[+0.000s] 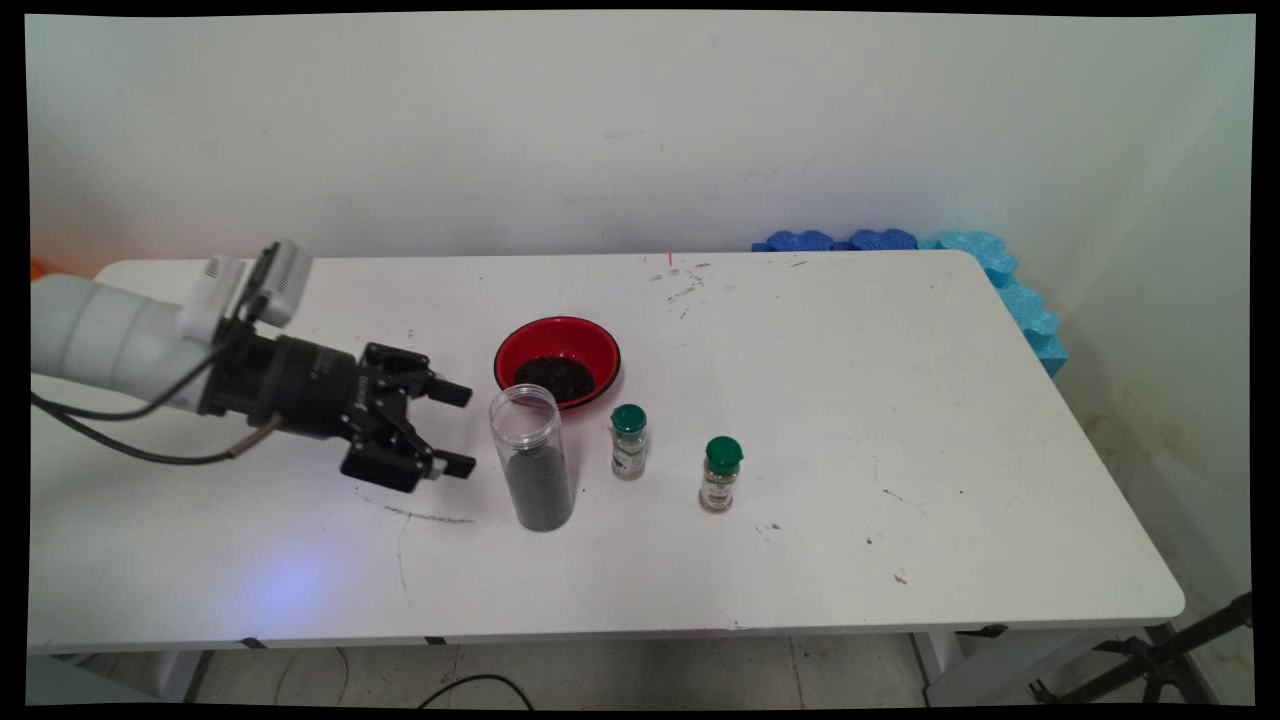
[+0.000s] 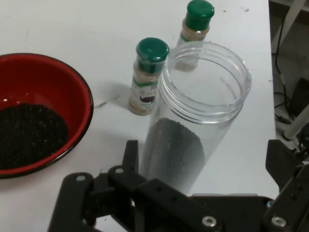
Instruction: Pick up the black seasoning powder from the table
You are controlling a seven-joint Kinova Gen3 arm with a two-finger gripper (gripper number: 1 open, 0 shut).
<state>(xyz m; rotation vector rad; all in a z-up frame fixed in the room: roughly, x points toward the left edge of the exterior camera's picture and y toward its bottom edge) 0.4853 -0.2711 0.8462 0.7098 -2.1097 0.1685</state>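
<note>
Hovering left of centre in the main view, the pincer (image 1: 452, 430) is spread wide and grasps nothing — the clear jar (image 1: 533, 460) stands just beside it, untouched, part-filled with dark grains. Behind sits a red bowl (image 1: 557, 358) of similar grains; two green-capped bottles (image 1: 628, 441) (image 1: 720, 474) stand right. Both views show the jar's lidless mouth (image 2: 205, 82) — the main view alone shows the whole counter (image 1: 950, 420).

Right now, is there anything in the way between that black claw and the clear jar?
Nothing visible stands between them. The gripper is open, just left of the jar in the main view, with only bare table in the gap. The red bowl sits behind the jar, and the two green-capped bottles stand beyond it.
</note>
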